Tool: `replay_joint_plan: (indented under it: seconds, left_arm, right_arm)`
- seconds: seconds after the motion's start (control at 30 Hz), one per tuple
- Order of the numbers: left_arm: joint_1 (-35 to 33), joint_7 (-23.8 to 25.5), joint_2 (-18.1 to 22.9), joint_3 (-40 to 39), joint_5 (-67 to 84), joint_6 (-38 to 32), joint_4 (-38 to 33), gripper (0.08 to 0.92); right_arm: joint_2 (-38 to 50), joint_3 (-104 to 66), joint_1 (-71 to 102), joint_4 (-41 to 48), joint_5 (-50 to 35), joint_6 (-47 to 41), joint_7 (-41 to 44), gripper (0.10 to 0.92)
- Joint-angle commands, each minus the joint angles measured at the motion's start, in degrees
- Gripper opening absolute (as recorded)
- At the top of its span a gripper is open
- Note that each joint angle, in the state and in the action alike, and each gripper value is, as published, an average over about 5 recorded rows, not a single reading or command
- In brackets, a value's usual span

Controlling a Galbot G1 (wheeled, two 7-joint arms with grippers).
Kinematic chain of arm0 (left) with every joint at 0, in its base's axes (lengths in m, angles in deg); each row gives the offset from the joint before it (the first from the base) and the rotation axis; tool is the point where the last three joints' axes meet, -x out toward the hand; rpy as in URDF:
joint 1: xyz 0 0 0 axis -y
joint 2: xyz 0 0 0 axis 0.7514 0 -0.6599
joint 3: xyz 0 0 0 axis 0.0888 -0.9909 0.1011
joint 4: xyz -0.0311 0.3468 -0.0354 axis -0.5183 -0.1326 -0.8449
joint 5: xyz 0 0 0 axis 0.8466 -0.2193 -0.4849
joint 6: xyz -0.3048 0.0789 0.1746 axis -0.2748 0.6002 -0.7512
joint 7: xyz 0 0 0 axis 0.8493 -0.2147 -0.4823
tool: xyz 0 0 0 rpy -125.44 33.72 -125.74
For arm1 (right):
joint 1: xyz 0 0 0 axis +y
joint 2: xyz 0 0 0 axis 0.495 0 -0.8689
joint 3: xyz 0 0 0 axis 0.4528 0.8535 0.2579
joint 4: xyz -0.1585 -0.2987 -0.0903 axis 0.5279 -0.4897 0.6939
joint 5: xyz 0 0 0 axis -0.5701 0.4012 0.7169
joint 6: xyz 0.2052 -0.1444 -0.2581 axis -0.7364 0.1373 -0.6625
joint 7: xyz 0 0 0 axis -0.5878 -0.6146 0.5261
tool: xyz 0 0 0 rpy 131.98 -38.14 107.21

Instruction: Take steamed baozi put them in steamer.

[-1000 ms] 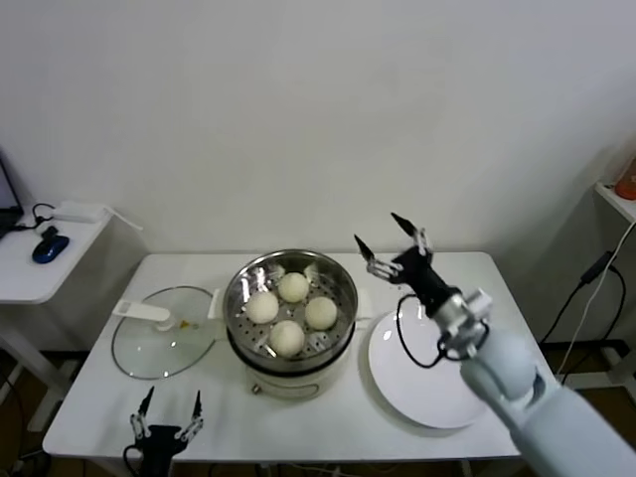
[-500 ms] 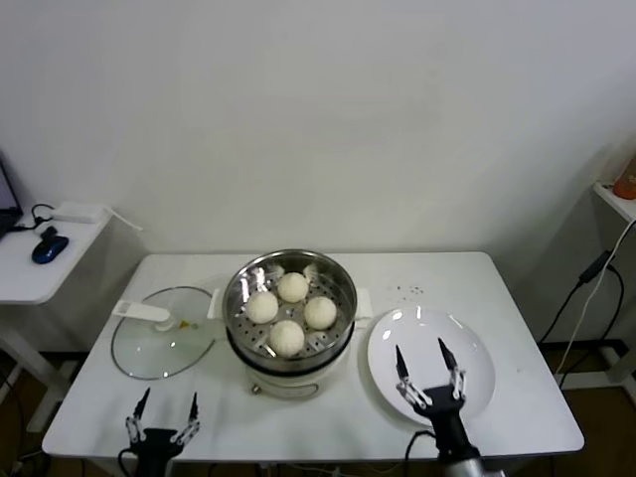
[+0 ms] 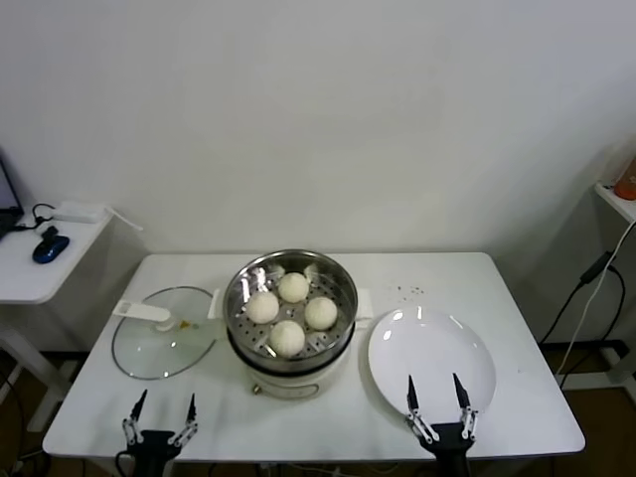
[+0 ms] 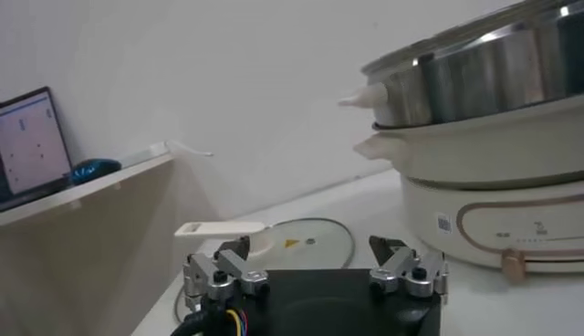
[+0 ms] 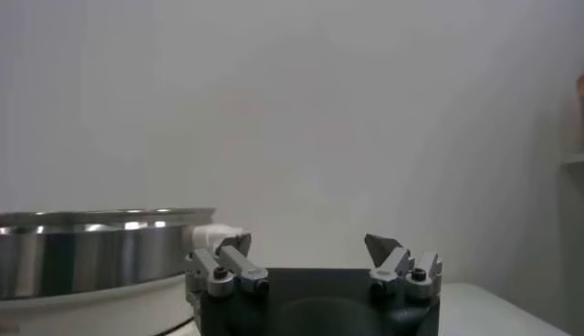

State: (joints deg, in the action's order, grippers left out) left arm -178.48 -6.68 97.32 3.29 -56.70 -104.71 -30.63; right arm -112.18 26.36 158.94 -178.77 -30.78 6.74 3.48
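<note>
Right gripper (image 3: 437, 402) hangs spread wide and empty at the near edge of the white table (image 3: 517, 358) — left gripper (image 3: 160, 413) sits likewise parted at the opposite near corner. Four steamed baozi (image 3: 292, 286) rest in the steamer (image 3: 290, 350) mid-table, between glass lid (image 3: 162, 346) and white plate (image 3: 432, 365) — plain white wall behind

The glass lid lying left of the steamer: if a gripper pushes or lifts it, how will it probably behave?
The lid looks like smooth glass, so it probably slides easily on the table and could break if dropped. It lies flat, so tipping seems unlikely. Its white handle sticks out sideways, likely the safest grip.
</note>
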Motion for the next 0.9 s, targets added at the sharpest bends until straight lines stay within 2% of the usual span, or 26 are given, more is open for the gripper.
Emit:
replay_joint_plan:
  seconds: [0.03,0.9]
  left_arm:
    - [-0.1,-0.05,0.11,-0.06,0.17,0.09,-0.27,0.823]
    - [0.15,0.05,0.09,-0.1,0.3,0.24,-0.67,0.823]
  right_arm:
    - [-2.19,-0.29,2.56,1.12,1.96,2.44,-1.17,0.823]
    - [-0.82,1.64,1.77,1.1,2.11,2.08,-2.43,0.823]
